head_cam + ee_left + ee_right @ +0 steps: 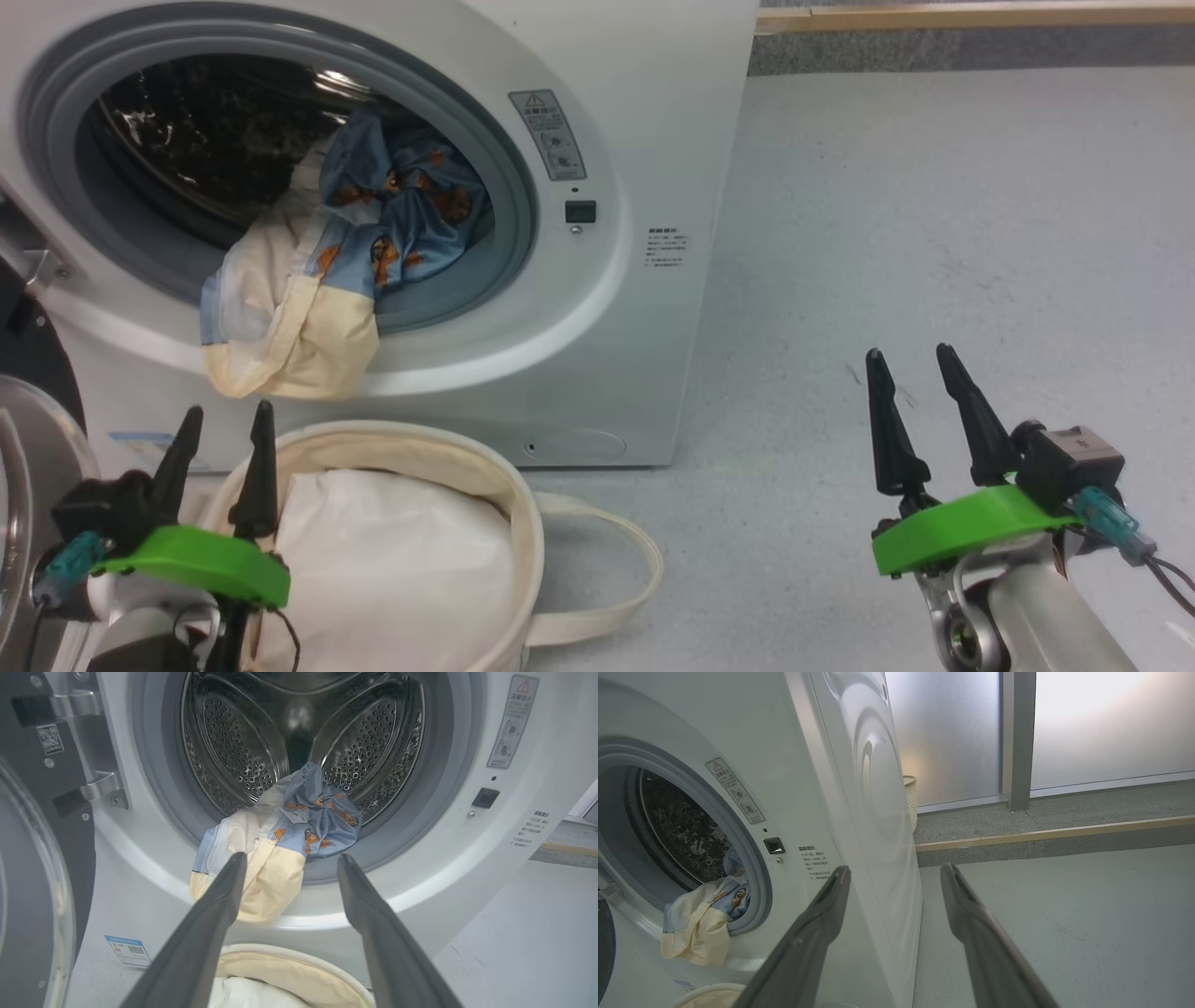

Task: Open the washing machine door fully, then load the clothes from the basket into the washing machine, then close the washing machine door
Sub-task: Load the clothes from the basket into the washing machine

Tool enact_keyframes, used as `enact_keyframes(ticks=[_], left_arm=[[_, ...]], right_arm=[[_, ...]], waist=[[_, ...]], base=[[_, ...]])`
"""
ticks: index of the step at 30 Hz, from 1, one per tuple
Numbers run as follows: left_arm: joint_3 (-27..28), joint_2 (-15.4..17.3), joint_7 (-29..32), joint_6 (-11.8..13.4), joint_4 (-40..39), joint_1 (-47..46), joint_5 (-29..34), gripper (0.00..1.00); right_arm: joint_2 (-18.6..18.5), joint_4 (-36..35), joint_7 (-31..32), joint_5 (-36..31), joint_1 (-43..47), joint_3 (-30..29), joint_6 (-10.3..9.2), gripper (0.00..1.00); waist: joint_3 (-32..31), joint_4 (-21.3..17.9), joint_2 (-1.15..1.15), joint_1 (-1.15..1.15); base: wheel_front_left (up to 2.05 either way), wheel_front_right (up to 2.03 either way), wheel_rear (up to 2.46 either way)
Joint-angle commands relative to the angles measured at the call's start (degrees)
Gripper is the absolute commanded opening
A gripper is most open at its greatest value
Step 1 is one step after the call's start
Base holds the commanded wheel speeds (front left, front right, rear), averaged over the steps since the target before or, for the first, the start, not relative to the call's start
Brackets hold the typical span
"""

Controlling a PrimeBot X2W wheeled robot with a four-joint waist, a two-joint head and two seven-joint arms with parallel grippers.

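Fingers [257, 467] of left gripper [229, 411], lower left, and right gripper [908, 353], lower right, spread wide and empty; washing machine [653, 140] upper left, washing machine door [28, 373] open at left edge, basket [420, 448] below, clothes [317, 280] hanging over the seal [513, 187], liable to jam a closing door.

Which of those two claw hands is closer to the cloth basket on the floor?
Left. The left gripper hangs open by the basket's left rim; the right gripper, also open, is well off to the basket's right, above the floor.
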Motion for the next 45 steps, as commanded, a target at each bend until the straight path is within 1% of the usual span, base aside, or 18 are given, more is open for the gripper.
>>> enact_keyframes(ticks=[1,6,10,17,21,26,27,31,34,38,41,42,43,44,45], left_arm=[[1.7,1.8,-0.7,-0.3,-0.5,-2.5,0.8,1.00],[0.2,3.1,-0.7,-0.1,7.0,-7.3,4.3,1.00],[-0.6,4.1,-0.7,1.1,13.7,-13.6,6.5,1.00],[0.0,6.2,-0.7,2.7,20.1,-24.0,7.9,1.00],[0.3,8.1,-0.7,4.0,23.5,-29.0,8.8,1.00],[0.0,10.4,-0.7,7.0,25.3,-34.2,10.7,1.00],[0.0,10.4,-0.7,7.0,25.3,-34.2,10.7,1.00],[0.2,11.3,-0.7,9.3,27.5,-37.1,11.4,1.00],[0.8,11.8,-0.7,10.3,30.7,-39.2,10.9,1.00],[1.0,12.0,-0.3,12.1,37.4,-41.7,10.5,1.00],[0.3,11.6,0.8,11.6,39.8,-43.0,10.5,1.00],[0.0,11.4,1.1,11.2,40.2,-43.3,10.7,0.88],[-0.4,11.2,1.3,10.5,40.5,-43.6,10.7,0.11],[-0.6,11.1,1.4,9.8,40.8,-43.8,10.7,0.00],[-1.0,10.9,1.4,9.4,41.0,-44.1,10.8,0.00]], right_arm=[[-0.5,-1.9,-0.7,0.3,-0.6,1.1,0.01,1.00],[-0.5,-2.7,-0.7,-0.1,-1.6,1.0,0.01,1.00],[-0.6,-3.6,-0.7,-0.9,-2.5,0.2,0.01,1.00],[-0.2,-5.9,-0.7,-2.3,-4.3,-1.0,0.01,1.00],[0.0,-7.3,-0.7,-3.1,-5.3,-1.6,0.01,1.00],[0.4,-8.8,-0.7,-4.0,-6.3,-2.5,0.01,1.00],[0.4,-8.8,-0.7,-4.0,-6.3,-2.5,0.01,1.00],[0.5,-9.8,-0.7,-4.7,-6.7,-3.3,0.01,1.00],[0.6,-10.3,-0.7,-5.1,-6.8,-3.7,0.01,1.00],[0.7,-10.7,-0.7,-5.5,-6.7,-3.9,0.01,1.00],[0.8,-10.8,-0.7,-5.6,-6.6,-4.0,0.01,1.00],[0.9,-10.7,-0.7,-5.6,-6.6,-4.0,0.01,1.00],[0.9,-10.7,-0.7,-5.6,-6.7,-4.0,0.01,1.00],[1.0,-10.7,-0.7,-5.6,-6.7,-4.0,0.01,1.00],[1.0,-10.7,-0.7,-5.6,-6.7,-3.9,0.01,1.00]], waist=[[0.5,-0.3,0.00,0.00],[3.9,-1.4,0.00,0.00],[7.4,-2.8,0.00,0.00],[14.2,-5.7,0.00,0.00],[18.1,-7.3,0.00,0.00],[22.6,-8.8,0.00,0.00],[22.6,-8.8,0.00,0.00],[25.1,-9.5,0.00,0.00],[26.2,-9.8,0.00,0.00],[26.6,-9.9,0.00,0.00],[26.7,-9.8,0.00,0.00],[26.7,-9.8,0.00,0.00],[26.7,-9.7,0.00,0.00],[26.6,-9.7,0.00,0.00],[26.6,-9.6,0.00,0.00]], base=[[0.00,0.00,0.00],[0.00,0.00,0.00],[0.00,0.00,0.00],[0.00,0.00,0.00],[0.00,0.00,0.00],[0.00,0.00,0.00],[0.00,0.00,0.00],[0.00,0.00,0.00],[0.00,0.00,0.00],[0.00,0.00,0.00],[0.00,0.00,0.00],[0.00,0.00,0.00],[0.00,0.00,0.00],[0.00,0.00,0.00],[0.00,0.00,0.00]])
